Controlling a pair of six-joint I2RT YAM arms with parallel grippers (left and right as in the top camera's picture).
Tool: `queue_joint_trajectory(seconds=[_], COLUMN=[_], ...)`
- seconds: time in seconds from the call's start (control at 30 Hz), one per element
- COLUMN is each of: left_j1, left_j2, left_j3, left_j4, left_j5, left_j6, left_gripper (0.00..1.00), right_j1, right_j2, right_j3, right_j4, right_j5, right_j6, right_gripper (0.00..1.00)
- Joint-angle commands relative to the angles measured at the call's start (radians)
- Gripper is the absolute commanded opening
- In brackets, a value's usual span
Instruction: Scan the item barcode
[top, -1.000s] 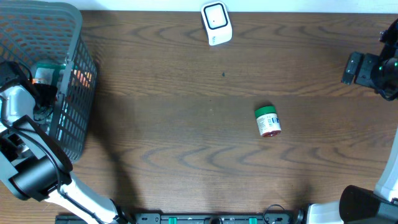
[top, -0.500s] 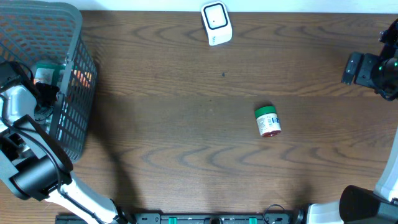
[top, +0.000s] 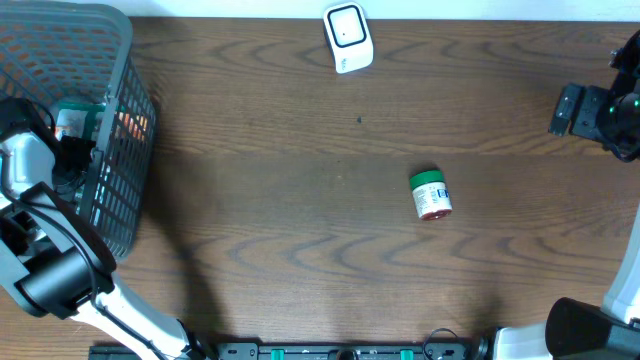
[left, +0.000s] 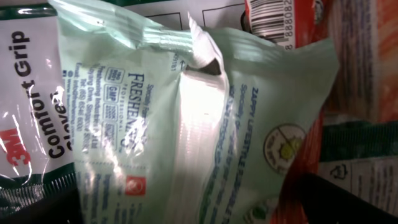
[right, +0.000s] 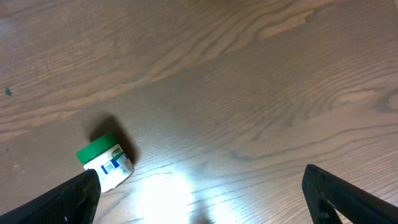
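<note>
left end effector (top: 70, 152): I see it down inside the basket (top: 110, 60) at the tabletop's (top: 300, 250) 9 o'clock side, jaws wide, nothing clamped.
pouch (left: 186, 124): pale green and crinkled, fills my left wrist view. It lies straight ahead of the left end effector (left: 186, 208), spanning the gap between its fingers (left: 348, 202). I can't tell if they touch it.
neighbours: 3M gloves pack (left: 28, 106) at the pouch's 9 o'clock, red pack (left: 280, 22) with a barcode at its 1 o'clock.
right end effector (top: 575, 108): wide open and empty, above the tabletop's 3 o'clock edge.
jar (top: 430, 195): green lid, on its side mid-tabletop, at 8 o'clock from the right end effector (right: 205, 199) and well apart from it.
scanner (top: 347, 37): white, at the tabletop's 12 o'clock edge, 11 o'clock from the jar (right: 106, 163), well apart.
</note>
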Motion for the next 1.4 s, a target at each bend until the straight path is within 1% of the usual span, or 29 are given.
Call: queue_joint_trajectory(seconds=[0.0,0.13,0.17,0.23,0.27,0.3,0.33,0.47,0.57,0.63,0.7,0.73,0.77,0.8,0.87,0.9,0.93,0.97,1.0,1.03,1.07,1.17,1.37], left_j1=[0.005,0.010,0.013,0.019,0.023,0.026,0.027,0.034,0.039,0.040,0.040,0.040,0.040,0.040,0.040,0.040,0.040,0.040,0.040,0.040,0.041,0.045,0.045], left_j2=[0.087,0.100,0.096,0.088,0.085,0.082,0.081,0.081,0.081,0.081,0.081,0.081,0.081,0.081,0.081,0.081,0.082,0.082,0.081,0.080,0.078,0.061,-0.039], left_j3=[-0.002,0.000,0.005,0.024,0.035,0.049,0.060,0.085,0.085,0.085,0.084,0.081,0.077,0.072,0.060,0.046,0.039,0.039,0.039,0.043,0.051,0.101,0.155], left_j4=[-0.011,-0.015,-0.021,-0.045,-0.058,-0.075,-0.086,-0.114,-0.125,-0.130,-0.135,-0.135,-0.134,-0.133,-0.132,-0.125,-0.119,-0.117,-0.114,-0.115,-0.121,-0.165,-0.208], left_j5=[-0.021,-0.026,-0.026,-0.026,-0.026,-0.026,-0.025,-0.029,-0.029,-0.029,-0.029,-0.030,-0.037,-0.042,-0.049,-0.049,-0.049,-0.048,-0.048,-0.047,-0.047,-0.047,-0.048], left_j6=[-0.019,-0.019,-0.019,-0.018,-0.018,-0.015,-0.005,0.021,0.023,0.024,0.050,0.058,0.058,0.058,0.058,0.057,0.057,0.057,0.057,0.057,0.057,0.058,0.057], left_gripper=[1.00,0.99,0.94,0.65,0.57,0.51,0.46,0.41,0.28,0.28,0.31,0.37,0.51,0.57,0.60,0.60,0.59,0.45,0.24,0.09,0.07,0.07,0.07], right_j1=[-0.003,-0.003,-0.003,-0.003,-0.003,-0.003,-0.003,-0.003,-0.003,-0.003,-0.003,-0.003,-0.003,-0.003,-0.003,-0.003,-0.003,-0.003,-0.003,-0.003,-0.003,-0.003,-0.003], right_j2=[0.003,0.003,0.003,0.003,0.003,0.003,0.003,0.003,0.003,0.003,0.003,0.003,0.003,0.003,0.003,0.003,0.003,0.003,0.003,0.003,0.003,0.003,0.003], right_j3=[0.011,0.011,0.011,0.011,0.011,0.011,0.011,0.011,0.011,0.011,0.011,0.011,0.011,0.011,0.011,0.011,0.011,0.011,0.011,0.011,0.011,0.011,0.011], right_j4=[0.000,0.000,0.000,0.000,0.000,0.000,0.000,0.000,0.000,0.000,0.000,0.000,0.000,0.000,0.000,0.000,0.000,0.000,0.000,0.000,0.000,0.000,0.000], right_j5=[-0.001,-0.001,-0.001,-0.001,-0.001,-0.001,-0.001,-0.001,-0.001,-0.001,-0.001,-0.001,-0.001,-0.001,-0.001,-0.001,-0.001,-0.001,-0.001,-0.001,-0.001,-0.001,-0.001], right_j6=[0.015,0.015,0.015,0.015,0.015,0.015,0.015,0.015,0.015,0.015,0.015,0.015,0.015,0.015,0.015,0.015,0.015,0.015,0.015,0.015,0.015,0.015,0.015], right_gripper=[0.99,0.99,0.99,0.99,0.99,0.99,0.99,0.99,0.99,0.99,0.99,0.99,0.99,0.99,0.99,0.99,0.99,0.99,0.99,0.99,0.99,0.99,0.99])
